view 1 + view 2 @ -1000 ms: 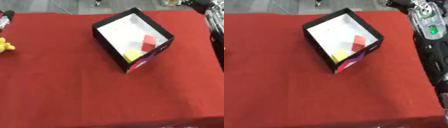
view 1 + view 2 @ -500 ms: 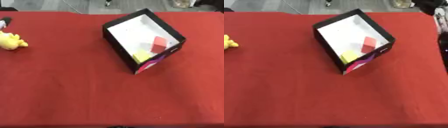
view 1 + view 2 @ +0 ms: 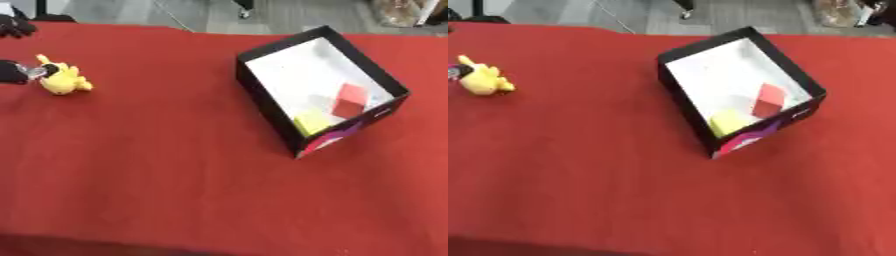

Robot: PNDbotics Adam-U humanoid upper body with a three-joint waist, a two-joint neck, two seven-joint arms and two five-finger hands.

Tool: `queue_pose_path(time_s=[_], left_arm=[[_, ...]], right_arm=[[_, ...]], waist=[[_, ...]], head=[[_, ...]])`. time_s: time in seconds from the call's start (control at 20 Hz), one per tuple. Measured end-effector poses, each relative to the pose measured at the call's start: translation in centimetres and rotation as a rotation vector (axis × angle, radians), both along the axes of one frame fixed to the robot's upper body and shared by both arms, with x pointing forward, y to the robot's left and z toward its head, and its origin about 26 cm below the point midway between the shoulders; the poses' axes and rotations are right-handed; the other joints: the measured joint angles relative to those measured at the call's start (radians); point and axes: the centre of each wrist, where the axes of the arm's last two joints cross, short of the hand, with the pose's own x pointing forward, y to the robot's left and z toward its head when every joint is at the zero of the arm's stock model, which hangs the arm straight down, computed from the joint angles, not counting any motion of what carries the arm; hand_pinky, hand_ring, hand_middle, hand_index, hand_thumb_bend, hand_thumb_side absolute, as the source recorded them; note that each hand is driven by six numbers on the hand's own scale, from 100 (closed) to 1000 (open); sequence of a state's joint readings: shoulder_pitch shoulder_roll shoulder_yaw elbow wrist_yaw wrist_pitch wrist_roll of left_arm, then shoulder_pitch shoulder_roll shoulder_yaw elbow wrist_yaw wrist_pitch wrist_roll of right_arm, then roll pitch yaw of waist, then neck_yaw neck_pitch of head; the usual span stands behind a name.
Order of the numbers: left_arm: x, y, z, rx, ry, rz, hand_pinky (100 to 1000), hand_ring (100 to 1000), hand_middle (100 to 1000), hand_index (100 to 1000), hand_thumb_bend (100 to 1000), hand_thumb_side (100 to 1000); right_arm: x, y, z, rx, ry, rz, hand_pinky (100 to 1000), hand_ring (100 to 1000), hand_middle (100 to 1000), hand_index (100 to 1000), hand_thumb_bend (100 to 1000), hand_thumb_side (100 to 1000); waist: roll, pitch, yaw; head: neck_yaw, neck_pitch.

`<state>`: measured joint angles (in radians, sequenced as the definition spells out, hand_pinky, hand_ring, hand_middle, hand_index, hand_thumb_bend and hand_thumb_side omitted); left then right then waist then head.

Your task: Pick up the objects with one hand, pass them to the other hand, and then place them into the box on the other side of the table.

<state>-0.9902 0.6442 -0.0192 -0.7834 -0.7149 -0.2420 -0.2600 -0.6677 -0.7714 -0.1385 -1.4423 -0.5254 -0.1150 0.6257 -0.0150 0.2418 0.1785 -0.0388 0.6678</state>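
The view has swung left since a moment ago, bringing a yellow toy (image 3: 61, 80) further into view. The left hand (image 3: 12, 72) is just above it; whether its fingers are apart cannot be told. A black box (image 3: 262, 102) on the right holds red and yellow blocks.

Red table (image 3: 157, 190) with a black box (image 3: 262, 100) at far right, white inside, holding a red block (image 3: 350, 101) and a yellow block (image 3: 312, 121). Far left: yellow toy (image 3: 61, 80), the left hand (image 3: 12, 72) just above it (fingers indistinct)
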Motion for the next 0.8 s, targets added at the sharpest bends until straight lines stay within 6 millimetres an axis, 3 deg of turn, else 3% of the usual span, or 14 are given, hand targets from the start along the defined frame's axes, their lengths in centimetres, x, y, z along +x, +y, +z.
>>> queue_pose_path(time_s=[0.25, 0.4, 0.6, 0.8], left_arm=[[-0.2, 1.1, 0.5, 0.011, 0.091, 0.048, 872, 826, 759, 845, 466, 318], [-0.3, 1.5, 1.1, 0.026, 0.127, 0.072, 875, 828, 759, 844, 456, 356], [-0.4, 1.9, 1.7, 0.043, 0.167, 0.089, 874, 839, 771, 842, 531, 427], [-0.5, 2.2, 2.5, 0.076, 0.186, 0.095, 874, 839, 771, 842, 531, 427]], right_arm=[[0.0, -0.2, -0.4, -0.013, 0.004, -0.004, 1000, 1000, 1000, 1000, 100, 460], [0.0, -0.2, -0.4, -0.023, 0.002, -0.009, 1000, 1000, 1000, 1000, 100, 456], [0.0, -0.3, -0.7, -0.033, -0.003, -0.016, 1000, 1000, 1000, 1000, 100, 443], [0.0, -0.4, -0.8, -0.044, -0.013, -0.024, 1000, 1000, 1000, 1000, 100, 443]], waist=[[0.000, 0.001, -0.004], [0.000, 0.001, -0.006], [0.000, 0.001, -0.009], [0.000, 0.001, -0.010]], head=[[0.012, -0.003], [0.016, -0.007], [0.018, -0.010], [0.018, -0.011]])
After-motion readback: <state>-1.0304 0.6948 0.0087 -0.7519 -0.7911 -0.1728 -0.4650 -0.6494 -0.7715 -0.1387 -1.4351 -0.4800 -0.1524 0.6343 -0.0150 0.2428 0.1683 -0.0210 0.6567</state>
